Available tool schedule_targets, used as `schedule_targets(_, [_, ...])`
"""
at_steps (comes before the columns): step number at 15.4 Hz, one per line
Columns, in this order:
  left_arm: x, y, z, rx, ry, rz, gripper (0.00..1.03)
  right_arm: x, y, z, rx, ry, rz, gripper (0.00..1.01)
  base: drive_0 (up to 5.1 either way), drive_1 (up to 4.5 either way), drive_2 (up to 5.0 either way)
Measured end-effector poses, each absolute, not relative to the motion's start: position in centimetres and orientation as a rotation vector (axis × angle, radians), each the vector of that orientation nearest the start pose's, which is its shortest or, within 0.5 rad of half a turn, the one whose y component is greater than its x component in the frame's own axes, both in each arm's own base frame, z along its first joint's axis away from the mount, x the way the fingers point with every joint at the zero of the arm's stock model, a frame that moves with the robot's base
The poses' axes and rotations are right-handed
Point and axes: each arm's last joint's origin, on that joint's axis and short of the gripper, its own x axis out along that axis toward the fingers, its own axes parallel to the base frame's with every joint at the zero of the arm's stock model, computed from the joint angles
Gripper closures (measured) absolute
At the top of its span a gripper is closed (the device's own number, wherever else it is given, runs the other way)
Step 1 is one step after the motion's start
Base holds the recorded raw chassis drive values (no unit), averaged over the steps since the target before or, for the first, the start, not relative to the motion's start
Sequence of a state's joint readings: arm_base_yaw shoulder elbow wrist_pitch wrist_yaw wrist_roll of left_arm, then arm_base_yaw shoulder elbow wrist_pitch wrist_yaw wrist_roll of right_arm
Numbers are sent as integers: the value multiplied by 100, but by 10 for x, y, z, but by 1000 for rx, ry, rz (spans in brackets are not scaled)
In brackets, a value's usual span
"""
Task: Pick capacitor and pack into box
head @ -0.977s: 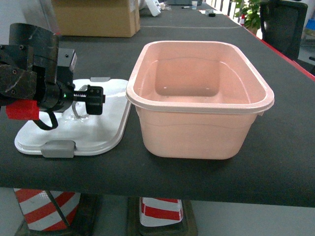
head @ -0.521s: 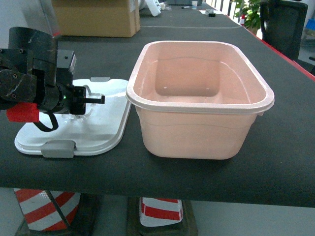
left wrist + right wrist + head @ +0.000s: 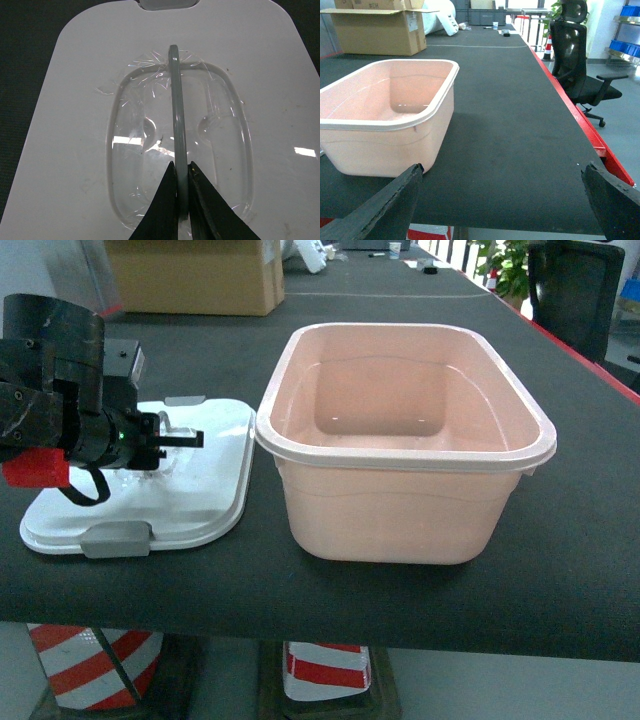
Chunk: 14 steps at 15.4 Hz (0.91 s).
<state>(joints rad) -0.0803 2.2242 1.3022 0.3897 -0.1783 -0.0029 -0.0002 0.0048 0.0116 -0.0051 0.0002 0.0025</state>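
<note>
Here, lid handle (image 3: 177,120) between left claw (image 3: 182,175) fingers

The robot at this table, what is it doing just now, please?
The left gripper is shut on the grey handle of the white lid, which lies flat on the black table to the left of the pink box. The box stands open and looks empty; no capacitor shows in any view. The right gripper is wide open, apart from the box, holding nothing.
</note>
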Motion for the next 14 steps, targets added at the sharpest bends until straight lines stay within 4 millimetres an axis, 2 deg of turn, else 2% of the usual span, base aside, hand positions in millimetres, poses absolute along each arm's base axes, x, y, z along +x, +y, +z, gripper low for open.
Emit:
schedule_targets(3, [455,-24,114,23,513,100,101,97,0,167,2,-2,0,3,0,0,0])
schedule_targets(5, [452,-25,133,11,482,81,101,97,0,167,2,-2,0,3,0,0,0])
schedule_targets(8, [444,-35,195,-7,383,41,101,97,0,167,2,-2,0,3,0,0,0])
schedule_targets(11, [434,-45,267,-44,279,24,101,97,0,167,2,-2,0,3,0,0,0])
schedule_targets(13, [422,-61,319,-60,228,35,101,97,0,167,2,-2,0,3,0,0,0])
schedule_targets(14, [414,-75,337,-55,222,42,101,97,0,167,2,-2,0,3,0,0,0])
